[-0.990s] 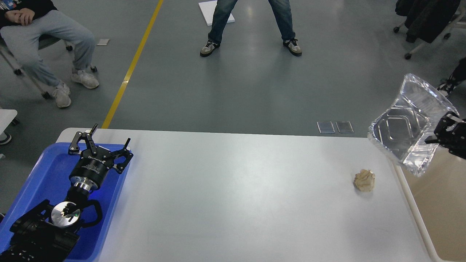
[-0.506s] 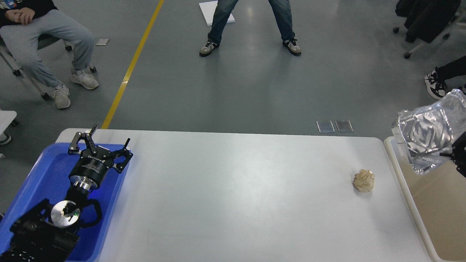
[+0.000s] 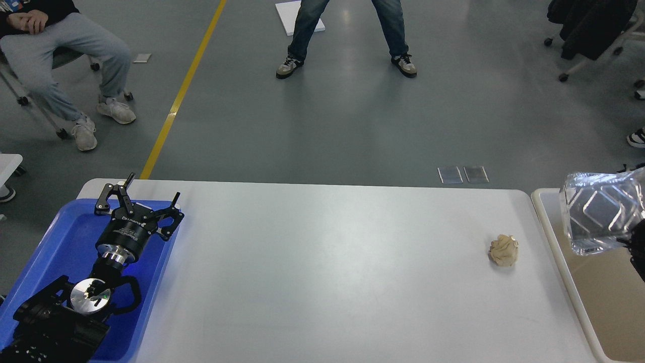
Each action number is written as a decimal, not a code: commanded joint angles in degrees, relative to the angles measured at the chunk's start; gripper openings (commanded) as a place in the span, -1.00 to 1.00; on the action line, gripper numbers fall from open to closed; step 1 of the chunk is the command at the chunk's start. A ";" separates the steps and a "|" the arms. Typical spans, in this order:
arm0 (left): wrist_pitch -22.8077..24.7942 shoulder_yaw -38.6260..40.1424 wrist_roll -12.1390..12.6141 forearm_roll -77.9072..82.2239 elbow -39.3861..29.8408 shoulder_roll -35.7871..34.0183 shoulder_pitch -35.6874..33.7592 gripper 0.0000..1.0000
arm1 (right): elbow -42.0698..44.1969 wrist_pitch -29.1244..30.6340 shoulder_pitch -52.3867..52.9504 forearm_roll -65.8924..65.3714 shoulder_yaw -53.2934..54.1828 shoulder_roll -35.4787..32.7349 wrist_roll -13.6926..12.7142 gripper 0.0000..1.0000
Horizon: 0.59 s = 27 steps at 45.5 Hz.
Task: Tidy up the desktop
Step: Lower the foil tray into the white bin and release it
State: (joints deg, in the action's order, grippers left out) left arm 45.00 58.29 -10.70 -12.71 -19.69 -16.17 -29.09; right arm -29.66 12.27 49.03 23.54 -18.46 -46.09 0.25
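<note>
The white-grey desktop [image 3: 327, 272] carries a crumpled beige paper ball [image 3: 504, 249] near its right end. My left gripper [image 3: 143, 189] is open and empty, hovering over the far end of the blue tray [image 3: 50, 247] at the desktop's left. My right gripper [image 3: 638, 249] shows only as a dark sliver at the right edge. It holds a clear, shiny foil container [image 3: 597, 217], tilted, in the air above the cream-white bin [image 3: 549, 227]. Its fingers are partly hidden behind the container.
The bin stands just off the desktop's right end. Three people are on the floor beyond the table: one seated at far left [image 3: 60, 50], one standing at the middle [image 3: 347, 30], one showing only a shoe at the far right edge. A wheeled chair [image 3: 589, 30] stands at far right.
My right gripper has carried the foil container right and down, from above the desktop's right corner to over the bin. The left arm and the paper ball have not moved.
</note>
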 commanded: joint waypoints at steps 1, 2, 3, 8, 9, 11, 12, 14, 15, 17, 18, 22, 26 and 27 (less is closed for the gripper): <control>0.00 -0.01 -0.02 -0.04 0.00 0.00 0.00 1.00 | 8.56 -5.58 -6.76 0.20 7.64 5.30 0.01 -1.00; 0.00 0.07 -0.02 0.05 0.00 0.00 0.00 1.00 | 9.09 -5.85 -7.11 0.19 8.26 5.39 0.01 -1.00; 0.00 -0.01 -0.02 0.05 0.00 0.00 0.00 1.00 | 9.62 -5.94 -7.46 0.11 8.70 5.57 0.01 -1.00; 0.00 0.07 -0.02 -0.04 0.00 0.00 -0.08 1.00 | 12.87 -6.29 -8.16 -0.24 9.06 7.06 0.01 -1.00; 0.00 0.07 -0.02 -0.04 0.00 0.00 0.00 1.00 | 13.75 -6.47 -8.25 -0.24 9.14 7.50 0.01 -1.00; 0.00 -0.01 -0.02 -0.04 0.00 0.00 0.00 1.00 | 15.42 -7.25 -8.69 -0.24 9.32 8.38 0.01 -1.00; 0.00 -0.01 -0.02 -0.04 0.00 0.00 -0.08 1.00 | 16.12 -7.69 -8.87 -0.24 9.32 8.73 0.01 -1.00; 0.00 -0.01 -0.02 -0.04 0.00 0.00 0.00 1.00 | 17.35 -8.75 -9.39 -0.24 9.41 9.78 0.01 -1.00; 0.00 -0.01 -0.02 -0.04 0.00 0.00 0.00 1.00 | 17.88 -9.36 -9.57 -0.16 9.41 10.31 0.01 -1.00; 0.00 -0.01 -0.02 -0.04 0.00 0.00 -0.08 1.00 | 18.59 -10.15 -10.18 -0.24 9.41 11.36 0.01 -1.00; 0.00 0.07 -0.02 -0.04 0.00 0.00 0.00 1.00 | 19.11 -10.51 -10.53 -0.24 9.41 12.07 0.01 -1.00; 0.00 0.07 -0.02 -0.04 0.00 0.00 0.00 1.00 | 21.83 -10.95 -11.59 -0.33 9.50 15.14 0.01 -1.00; 0.00 -0.01 -0.02 -0.04 0.00 0.00 -0.09 1.00 | 24.91 -10.95 -12.03 -0.60 9.50 17.69 0.01 -1.00; 0.00 -0.01 -0.02 -0.04 0.00 0.00 -0.09 1.00 | 25.27 -10.95 -12.21 -0.60 9.50 18.05 0.01 -1.00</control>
State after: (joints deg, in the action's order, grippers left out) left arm 45.00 58.31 -10.73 -12.74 -19.69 -16.17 -29.11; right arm -11.31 3.07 39.15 23.26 -9.63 -34.13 0.26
